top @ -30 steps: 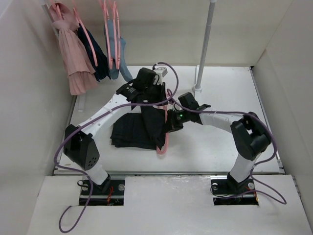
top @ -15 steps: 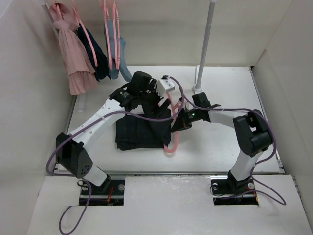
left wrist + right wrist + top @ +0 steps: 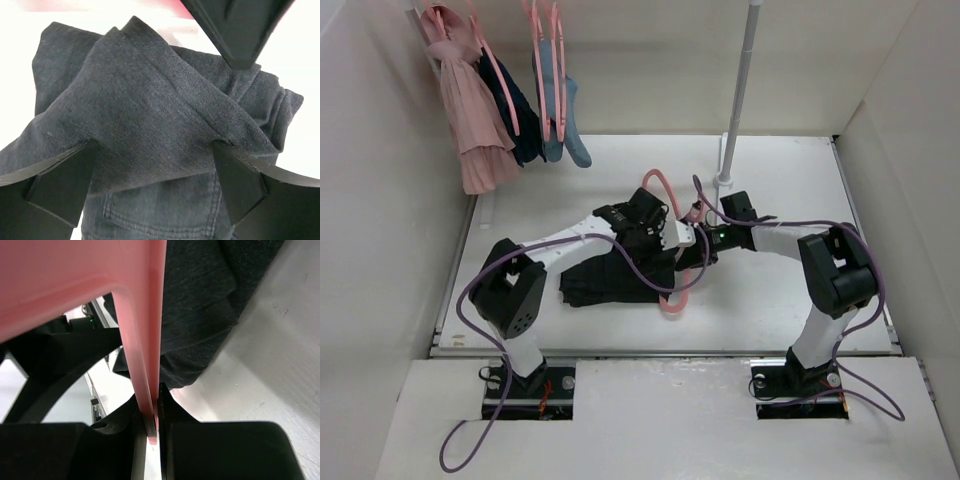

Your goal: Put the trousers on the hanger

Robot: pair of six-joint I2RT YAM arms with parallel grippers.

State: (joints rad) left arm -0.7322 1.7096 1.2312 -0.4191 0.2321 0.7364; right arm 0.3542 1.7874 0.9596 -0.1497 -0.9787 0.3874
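We see the L gripper (image 3: 658,243) low over the table (image 3: 780,300), its fingers (image 3: 55,185) spread wide apart. The trousers (image 3: 150,115) lie bunched right under it. A thick fold runs across the gap btwn the two fingers, and both tips sit against the cloth w/ no squeeze that we can make out. In the top view the trousers (image 3: 605,280) spread flat on the table, mostly on the side of the L gripper away from the R gripper (image 3: 696,255), which sits just beside it.

The R gripper (image 3: 151,412) is clamped on the hanger (image 3: 135,295): its fingers (image 3: 172,410) are pressed together w/ only the thin pink bar btwn them. Black cloth of the trousers (image 3: 200,300) hangs just beyond that bar.

From above, the hanger (image 3: 670,303) shows in two bits. One pink end pokes out on the near side of both grippers at the trousers' edge, and the other curved end arcs up on their far side. We can't tell whether the cloth is threaded over the bar or only lies against it.

Well apart from both grippers, far-left: a pink garment (image 3: 470,110), a dark navy garment (image 3: 520,125) & a blue-grey garment (image 3: 570,135), hung on more pink hangers (image 3: 545,60). A white pole (image 3: 740,90) stands just beyond the R gripper.
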